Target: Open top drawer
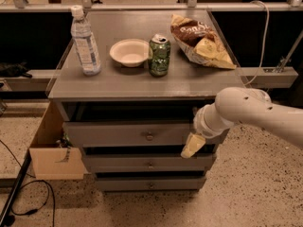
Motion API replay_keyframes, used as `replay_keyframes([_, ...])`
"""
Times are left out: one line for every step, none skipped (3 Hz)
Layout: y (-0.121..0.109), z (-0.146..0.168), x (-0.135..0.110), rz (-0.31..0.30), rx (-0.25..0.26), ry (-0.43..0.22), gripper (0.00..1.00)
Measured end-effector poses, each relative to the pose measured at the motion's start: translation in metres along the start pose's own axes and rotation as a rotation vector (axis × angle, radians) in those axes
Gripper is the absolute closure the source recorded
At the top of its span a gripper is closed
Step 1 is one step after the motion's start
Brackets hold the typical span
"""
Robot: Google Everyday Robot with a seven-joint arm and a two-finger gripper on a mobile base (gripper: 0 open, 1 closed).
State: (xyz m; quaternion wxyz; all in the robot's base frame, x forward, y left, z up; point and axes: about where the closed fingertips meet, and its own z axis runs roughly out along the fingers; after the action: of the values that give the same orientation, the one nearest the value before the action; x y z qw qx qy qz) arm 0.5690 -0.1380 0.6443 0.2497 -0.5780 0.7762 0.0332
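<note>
The top drawer (118, 134) is the widest grey drawer front, just under the tabletop, with a small round metal knob (149, 136) at its centre. It stands pulled out a little, with a dark gap above it. My gripper (192, 146) hangs from the white arm (251, 112) at the drawer's right end, to the right of the knob and a little lower. Its pale fingers point down and to the left, in front of the drawer fronts.
Two narrower grey drawers (149, 163) sit below. On the tabletop (189, 82) stand a water bottle (84, 41), a white bowl (129, 51), a green can (159, 55) and a chip bag (201, 41). A cardboard box (52, 161) and cables lie on the floor at the left.
</note>
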Motion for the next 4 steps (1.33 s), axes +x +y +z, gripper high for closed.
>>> replay_keyframes([0.0005,0.0067,-0.0110,-0.019,0.007,-0.009,0.00])
replay_keyframes([0.0005,0.0072,-0.0119,-0.020,0.007,-0.010,0.16])
replay_keyframes([0.0005,0.0072,-0.0119,-0.020,0.007,-0.010,0.40])
replay_keyframes([0.0005,0.0071,-0.0119,-0.021,0.007,-0.010,0.63])
